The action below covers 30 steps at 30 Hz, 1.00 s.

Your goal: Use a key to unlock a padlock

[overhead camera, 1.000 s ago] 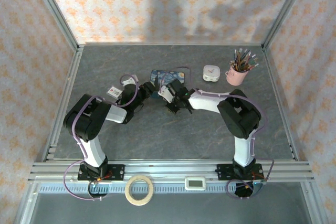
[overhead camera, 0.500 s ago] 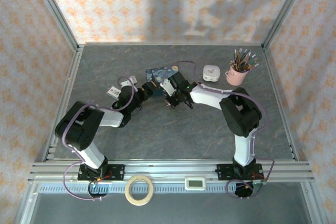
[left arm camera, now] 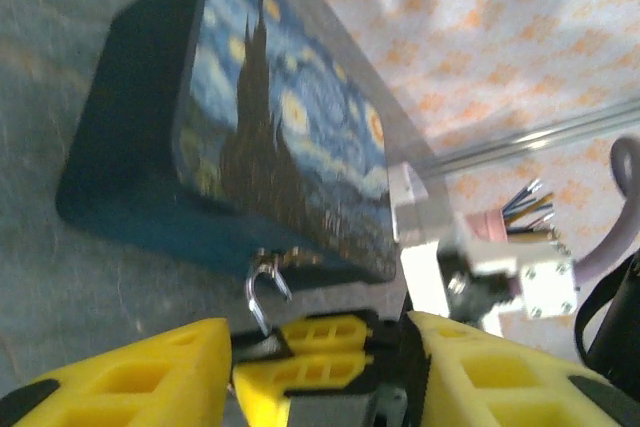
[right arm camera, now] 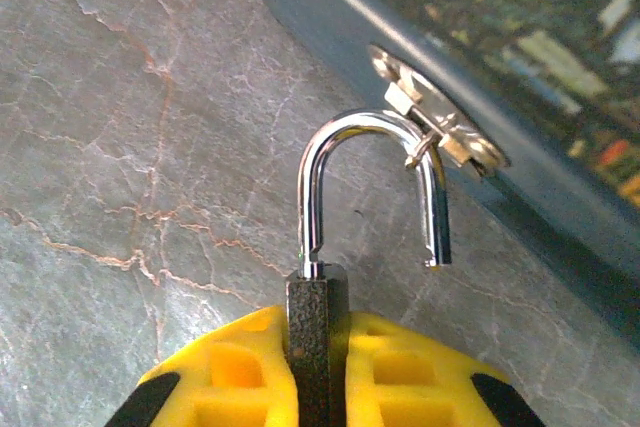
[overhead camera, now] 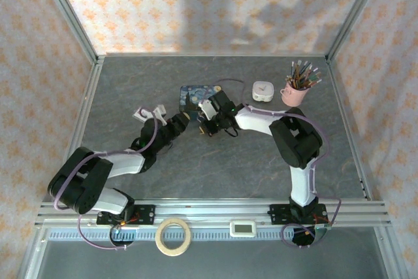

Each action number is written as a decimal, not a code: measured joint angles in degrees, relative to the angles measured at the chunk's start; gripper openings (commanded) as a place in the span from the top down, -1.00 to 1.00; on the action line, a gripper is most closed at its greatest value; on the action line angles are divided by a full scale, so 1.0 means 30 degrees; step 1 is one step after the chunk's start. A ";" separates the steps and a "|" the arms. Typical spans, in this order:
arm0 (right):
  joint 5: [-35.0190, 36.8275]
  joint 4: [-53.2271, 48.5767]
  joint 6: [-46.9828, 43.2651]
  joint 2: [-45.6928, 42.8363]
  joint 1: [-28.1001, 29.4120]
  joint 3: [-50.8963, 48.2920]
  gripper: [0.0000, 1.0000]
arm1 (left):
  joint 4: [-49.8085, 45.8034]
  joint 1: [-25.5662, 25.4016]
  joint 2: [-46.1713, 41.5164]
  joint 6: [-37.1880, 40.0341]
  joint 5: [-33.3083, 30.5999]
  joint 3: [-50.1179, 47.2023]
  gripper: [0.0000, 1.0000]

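Note:
The padlock point(right arm camera: 318, 319) is a small dark block gripped between my right gripper's point(right arm camera: 318, 387) yellow fingers. Its silvery shackle point(right arm camera: 372, 129) stands sprung open, one leg free, and is hooked through the hasp of the blue starry-night tin point(overhead camera: 194, 93). In the left wrist view the shackle point(left arm camera: 258, 289) rises just in front of the tin point(left arm camera: 140, 137). My left gripper point(left arm camera: 315, 335) is open, its yellow fingers point(left arm camera: 130, 377) standing either side of the right gripper's fingertips. Seen from above, the two grippers meet at the tin's near edge, left gripper point(overhead camera: 187, 113) and right gripper point(overhead camera: 209, 115). The key is out of view.
A small white case point(overhead camera: 262, 91) and a pink cup of pencils point(overhead camera: 295, 91) stand at the back right. A small white card point(overhead camera: 140, 114) lies left of the left arm. A tape roll point(overhead camera: 173, 236) and a white device point(overhead camera: 243, 229) rest on the front rail.
The left arm has folded back toward its base, drawing its gripper a little toward the front and slightly up. The tin has shifted a little left and back. The right gripper kept its hold.

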 measured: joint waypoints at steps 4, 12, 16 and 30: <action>-0.0350 0.0459 0.0481 0.0000 0.0000 -0.0284 1.00 | 0.1727 -0.0823 0.2222 -0.0794 -0.0525 0.0080 0.29; -0.1005 0.1202 0.1239 0.0000 0.0000 -0.0838 1.00 | 0.4503 -0.0998 0.6681 -0.2229 -0.0969 0.1217 0.34; -0.1319 0.1690 0.1486 0.0000 0.0000 -0.1064 1.00 | 0.5960 -0.1042 0.7599 -0.2790 -0.1151 0.1508 0.34; -0.2120 0.3169 0.2404 -0.0321 -0.0095 -0.1916 1.00 | 0.9187 -0.1333 1.0375 -0.4189 -0.1035 0.2229 1.00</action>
